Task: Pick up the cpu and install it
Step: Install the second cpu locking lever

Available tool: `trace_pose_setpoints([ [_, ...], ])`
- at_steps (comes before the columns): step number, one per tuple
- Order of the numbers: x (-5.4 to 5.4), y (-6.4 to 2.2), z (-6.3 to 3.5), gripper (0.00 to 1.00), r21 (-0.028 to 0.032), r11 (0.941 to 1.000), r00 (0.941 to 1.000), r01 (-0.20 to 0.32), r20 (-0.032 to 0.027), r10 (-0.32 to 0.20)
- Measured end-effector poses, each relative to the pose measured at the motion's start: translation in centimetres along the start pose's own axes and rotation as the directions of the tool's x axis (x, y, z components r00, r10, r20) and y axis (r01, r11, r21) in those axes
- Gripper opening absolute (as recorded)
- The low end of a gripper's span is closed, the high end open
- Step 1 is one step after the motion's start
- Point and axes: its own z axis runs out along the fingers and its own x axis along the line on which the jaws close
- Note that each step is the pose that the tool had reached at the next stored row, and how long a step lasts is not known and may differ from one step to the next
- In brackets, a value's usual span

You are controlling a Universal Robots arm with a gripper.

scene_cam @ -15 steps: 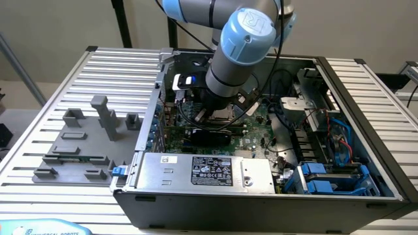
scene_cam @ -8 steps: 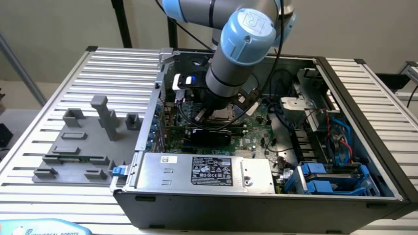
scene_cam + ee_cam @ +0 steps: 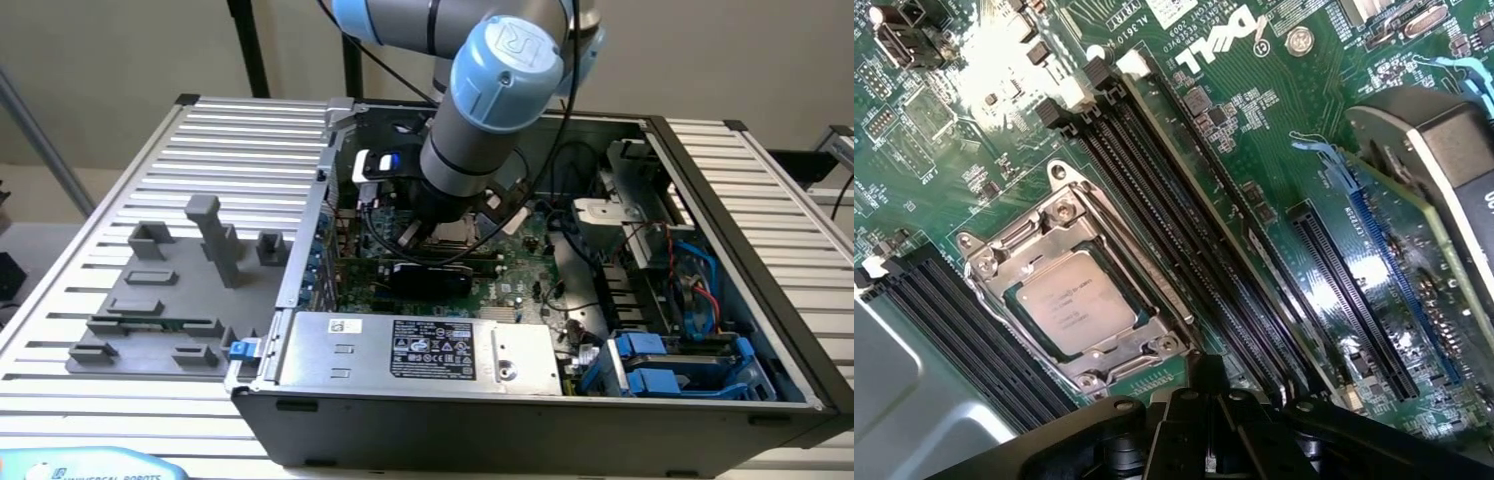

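Most of the job looks done: the cpu (image 3: 1076,300), a small square chip with a silvery top, sits in its metal socket frame (image 3: 1069,290) on the green motherboard (image 3: 1254,130). Above it, the black gripper (image 3: 1199,385) is closed and empty.

CPU (image 3: 1076,302): small flat square chip, silver-white top w/ tan rim, lying flat, seated in the metal-framed socket (image 3: 1076,292) on green mobo, between black RAM slots.

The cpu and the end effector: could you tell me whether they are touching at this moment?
Apart. In the wrist view the cpu lies seated in its socket frame, and bare frame and green board separate it from the end effector, which holds nothing.
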Motion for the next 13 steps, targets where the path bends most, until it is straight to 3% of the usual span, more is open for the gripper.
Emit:
trace_pose_setpoints([
  [13, 0.14, -0.06, 0.18, 0.11, -0.0011, 1.0000, 1.0000, 0.000, -0.0006, 0.000],
])
